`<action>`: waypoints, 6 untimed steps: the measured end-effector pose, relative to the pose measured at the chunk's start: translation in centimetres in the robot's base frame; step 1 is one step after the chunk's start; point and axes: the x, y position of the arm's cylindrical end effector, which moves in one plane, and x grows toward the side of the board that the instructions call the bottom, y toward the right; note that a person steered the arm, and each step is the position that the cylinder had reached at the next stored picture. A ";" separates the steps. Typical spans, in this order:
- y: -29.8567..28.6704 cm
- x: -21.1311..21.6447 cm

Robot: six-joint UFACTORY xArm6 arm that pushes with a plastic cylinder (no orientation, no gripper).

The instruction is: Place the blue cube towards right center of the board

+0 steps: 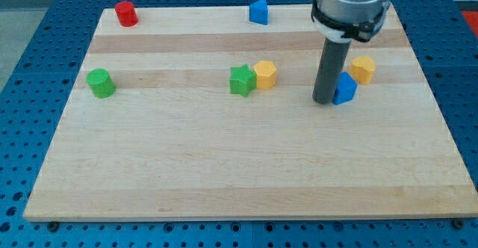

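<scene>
1. The table [224,173] is a pale wooden board lying on a blue perforated surface [30,69], and the blocks are spread over its upper half.
2. The blue cube [346,88] sits right of centre, roughly mid-height on the board's right side. One corner edge faces the view's bottom, so it stands turned rather than square to the board's edges. It looks about as wide as it is deep, and I can make out no clear long axis.
3. My tip [324,100] rests on the wood touching, or just beside, the cube's left face; the dark rod rises straight up into the grey arm housing [351,1] and hides part of the cube's left side.
4. The tool is a plain rod with nothing that opens or closes, and it holds nothing.
5. A yellow block [364,69] stands just above and right of the cube, close to it; whether they touch I cannot tell.
6. Near the middle, a green star [241,80] and a second yellow block [265,75] sit pressed side by side.
7. A green cylinder [100,83] stands far to the view's left, a red cylinder [125,13] at the top left corner, and another blue block [258,11] by the top edge.
</scene>
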 end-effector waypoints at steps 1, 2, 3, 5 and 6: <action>-0.5 -1.8; -0.4 -1.9; 0.8 -0.7; 5.4 0.2; 5.5 0.2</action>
